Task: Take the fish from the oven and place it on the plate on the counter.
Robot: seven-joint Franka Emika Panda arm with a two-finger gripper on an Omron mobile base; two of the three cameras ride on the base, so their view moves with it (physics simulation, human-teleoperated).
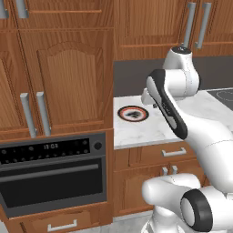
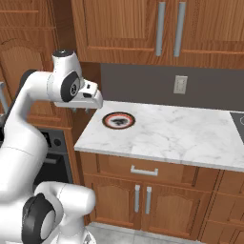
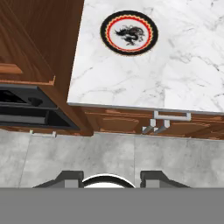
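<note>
The plate sits near the counter's left edge, toward its back, with nothing lying on its patterned centre. The oven door is shut. The gripper hangs over the floor in front of the counter, near its left front corner, its 2 fingers parted, holding nothing.

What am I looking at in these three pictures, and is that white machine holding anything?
It is a white robot arm in a simulated kitchen. Two pictures come from cameras behind it, left and right; the third looks down from its hand. Its gripper, a two-finger hand, hangs in the air by the corner of the marble counter, with nothing between the finger tips. On the counter lies a round plate with an orange-red rim. To the left is the black oven, its door closed.
</note>
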